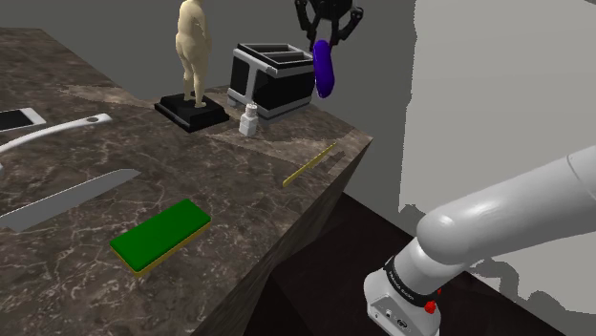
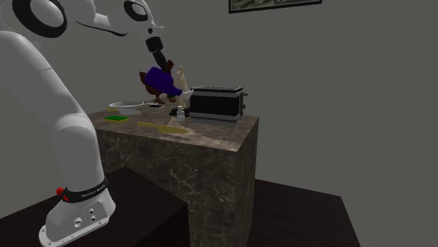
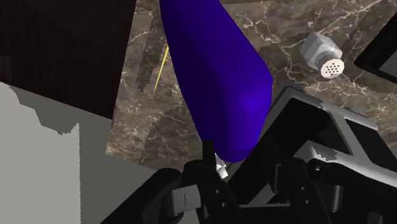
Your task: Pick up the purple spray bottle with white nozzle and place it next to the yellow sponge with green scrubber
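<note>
The purple spray bottle (image 1: 326, 67) hangs in the air above the counter's far corner, with my black gripper (image 1: 328, 27) shut on its upper end. In the wrist view the bottle (image 3: 216, 76) stretches away from the fingers (image 3: 205, 167), and a bit of white shows at the clasped end. The second exterior view has the bottle (image 2: 160, 82) tilted under the gripper (image 2: 157, 53). The sponge (image 1: 160, 234), green on top with a yellow base, lies flat near the counter's front edge, well apart from the bottle. It also shows as a small green sponge (image 2: 116, 118).
A black and grey toaster (image 1: 272, 76) stands just under the bottle, with a small shaker (image 1: 248, 119) and a figurine (image 1: 194, 52) beside it. A thin yellow stick (image 1: 308, 164) lies near the counter's edge. A knife (image 1: 67, 200) and a phone (image 1: 14, 119) lie at the shoulder view's left.
</note>
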